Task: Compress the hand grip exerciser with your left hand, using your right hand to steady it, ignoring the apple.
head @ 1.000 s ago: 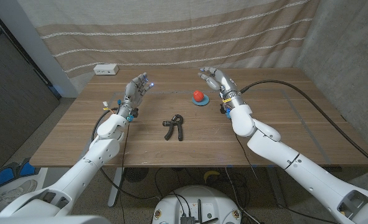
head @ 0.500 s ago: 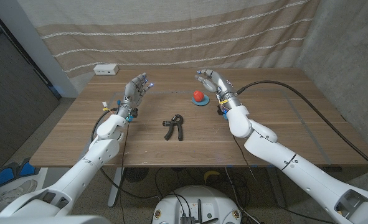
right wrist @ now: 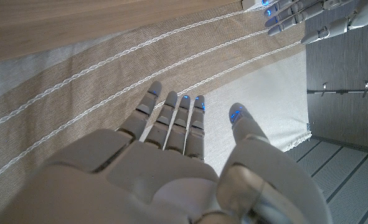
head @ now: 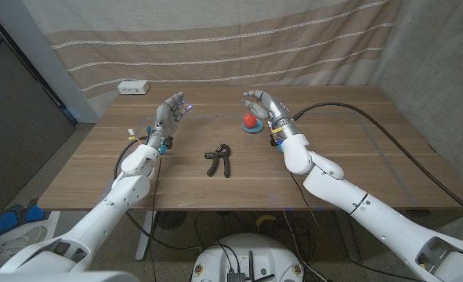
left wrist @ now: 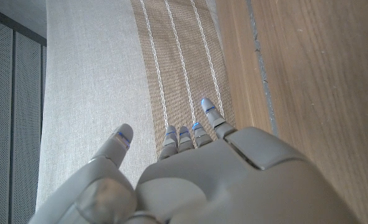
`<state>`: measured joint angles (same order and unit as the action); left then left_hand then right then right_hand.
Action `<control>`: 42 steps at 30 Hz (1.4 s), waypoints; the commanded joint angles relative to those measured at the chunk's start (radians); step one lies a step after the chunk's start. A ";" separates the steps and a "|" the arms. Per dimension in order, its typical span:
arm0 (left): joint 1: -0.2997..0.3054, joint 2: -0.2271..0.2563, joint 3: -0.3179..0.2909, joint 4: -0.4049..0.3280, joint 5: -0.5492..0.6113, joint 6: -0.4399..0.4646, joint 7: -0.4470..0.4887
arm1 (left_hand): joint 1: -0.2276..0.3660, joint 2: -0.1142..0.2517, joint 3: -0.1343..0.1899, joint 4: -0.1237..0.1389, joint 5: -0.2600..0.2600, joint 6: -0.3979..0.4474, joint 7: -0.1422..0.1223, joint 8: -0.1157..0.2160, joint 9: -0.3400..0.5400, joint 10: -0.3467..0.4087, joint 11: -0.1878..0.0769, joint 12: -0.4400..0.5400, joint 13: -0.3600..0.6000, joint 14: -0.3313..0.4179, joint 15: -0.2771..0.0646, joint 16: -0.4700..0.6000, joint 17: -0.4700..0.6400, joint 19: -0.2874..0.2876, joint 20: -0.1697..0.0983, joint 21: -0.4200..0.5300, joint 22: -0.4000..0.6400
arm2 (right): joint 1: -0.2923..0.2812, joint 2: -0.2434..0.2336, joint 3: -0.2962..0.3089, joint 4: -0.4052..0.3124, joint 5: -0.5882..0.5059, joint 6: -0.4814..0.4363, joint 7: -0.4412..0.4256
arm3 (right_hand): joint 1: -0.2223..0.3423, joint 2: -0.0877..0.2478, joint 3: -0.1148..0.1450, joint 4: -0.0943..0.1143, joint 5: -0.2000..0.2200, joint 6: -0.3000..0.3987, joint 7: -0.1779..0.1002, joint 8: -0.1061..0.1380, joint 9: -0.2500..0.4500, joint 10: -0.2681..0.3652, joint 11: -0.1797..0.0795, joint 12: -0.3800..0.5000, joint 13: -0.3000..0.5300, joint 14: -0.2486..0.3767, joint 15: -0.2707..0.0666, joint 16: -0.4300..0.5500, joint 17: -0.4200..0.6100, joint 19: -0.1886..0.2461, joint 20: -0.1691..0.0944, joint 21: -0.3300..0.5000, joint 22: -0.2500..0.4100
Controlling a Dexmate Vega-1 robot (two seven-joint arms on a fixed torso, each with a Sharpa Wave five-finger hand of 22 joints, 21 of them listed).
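The black hand grip exerciser lies on the wooden table near its middle, touched by nothing. My left hand is raised above the table to the exerciser's far left, fingers spread and empty; its palm faces the left wrist camera. My right hand hovers open to the far right of the exerciser, just beside the red apple, with nothing in it; its fingers point toward the curtain. The left hand's fingertips also appear in the right wrist view.
The apple sits on a small blue dish behind and right of the exerciser. A white power strip lies at the table's far left corner. A striped curtain hangs behind the table. A black cable crosses the right side.
My right hand has drifted left, toward the apple and the table's middle. The left hand and the exerciser have stayed put.
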<state>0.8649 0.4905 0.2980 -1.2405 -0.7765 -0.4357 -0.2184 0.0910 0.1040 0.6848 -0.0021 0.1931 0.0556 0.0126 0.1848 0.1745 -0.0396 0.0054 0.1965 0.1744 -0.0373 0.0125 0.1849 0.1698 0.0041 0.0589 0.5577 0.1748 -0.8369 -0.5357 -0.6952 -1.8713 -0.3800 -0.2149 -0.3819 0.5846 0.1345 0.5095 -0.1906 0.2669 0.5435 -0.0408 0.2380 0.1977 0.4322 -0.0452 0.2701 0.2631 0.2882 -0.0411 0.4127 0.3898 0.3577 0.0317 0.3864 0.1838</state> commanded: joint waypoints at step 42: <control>0.013 -0.002 -0.014 0.003 -0.015 -0.010 -0.006 | -0.014 0.023 0.004 -0.016 -0.003 0.009 -0.004 -0.001 0.002 0.010 0.005 0.000 0.005 0.005 0.006 -0.002 0.002 0.019 0.014 -0.013 0.002 | 0.020 0.066 -0.104 0.064 -0.106 -0.072 -0.044 | 0.227 -0.102 -0.016 0.001 -0.027 0.114 -0.036 0.030 0.004 0.091 -0.054 0.031 0.014 0.036 -0.120 0.026 0.003 0.054 -0.001 0.015 0.005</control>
<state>0.8739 0.4839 0.2876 -1.2322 -0.7883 -0.4456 -0.2196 0.0871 0.1001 0.6844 -0.0103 0.1931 0.0555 0.0126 0.1848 0.1744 -0.0288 0.0055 0.1965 0.1744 -0.0320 0.0179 0.1849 0.1698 0.0148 0.0696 0.5472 0.1746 -0.8190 -0.4834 -0.7774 -1.8251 -0.4689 -0.2851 -0.4142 0.8031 0.0502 0.5032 -0.1925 0.2473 0.6457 -0.0760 0.2631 0.1976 0.5079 -0.0913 0.2892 0.2722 0.3113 -0.0427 0.4304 0.3896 0.4057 0.0271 0.3942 0.1837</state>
